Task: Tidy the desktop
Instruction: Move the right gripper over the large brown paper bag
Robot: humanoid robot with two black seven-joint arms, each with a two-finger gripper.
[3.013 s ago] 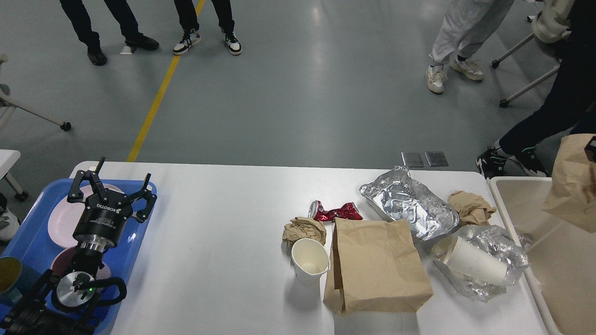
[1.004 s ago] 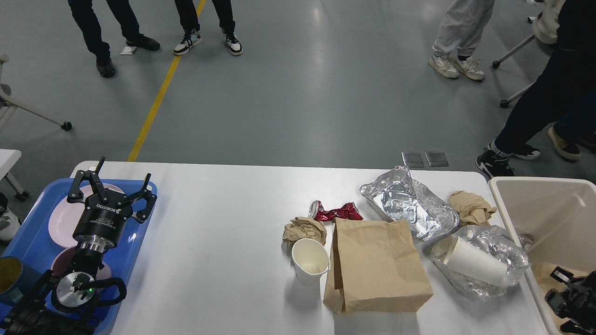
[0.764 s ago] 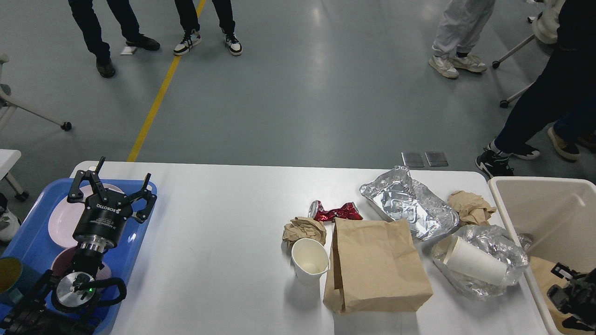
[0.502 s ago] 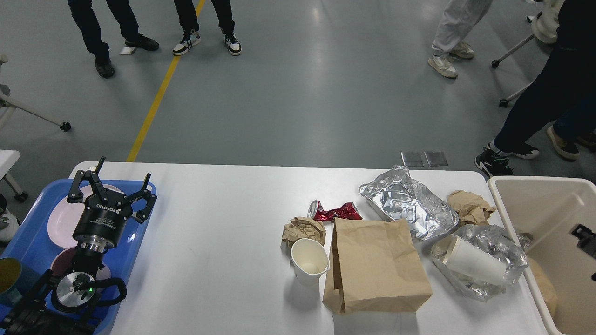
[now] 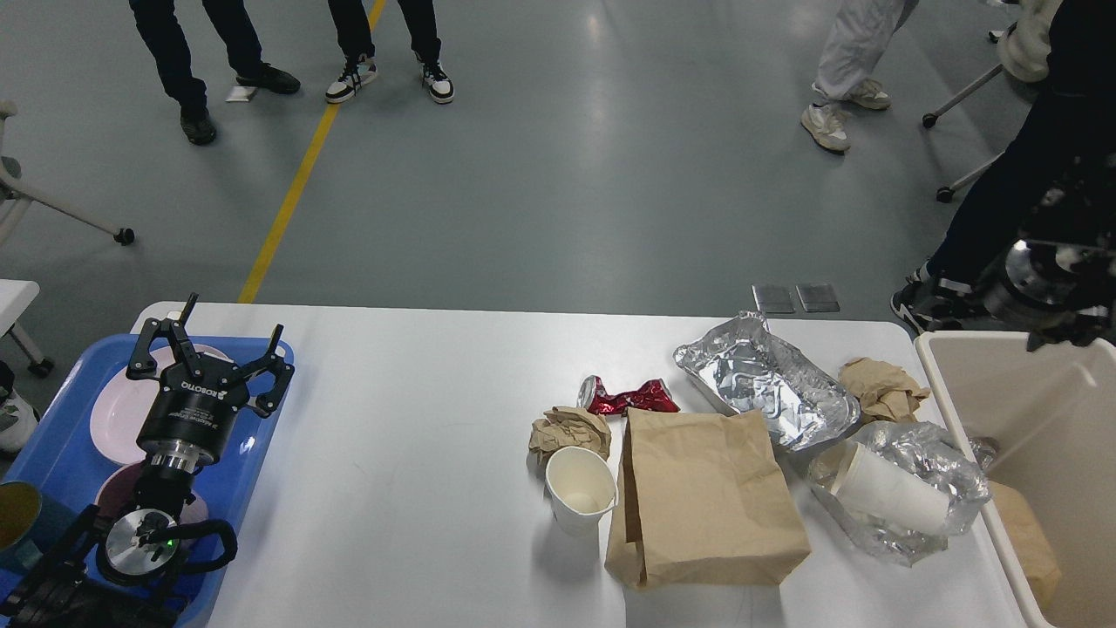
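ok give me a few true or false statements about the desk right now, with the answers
1. The left gripper hangs open over the blue tray. True.
2. The red can is crushed. True.
3. The big paper bag stands upright. False: it lies flat on the desktop.
4. The upright cup holds crumpled paper. False: the paper ball sits beside it.
5. A cup lies on its side in clear plastic wrap. True.
6. The bin is left of the tray. False: it is at the far right.
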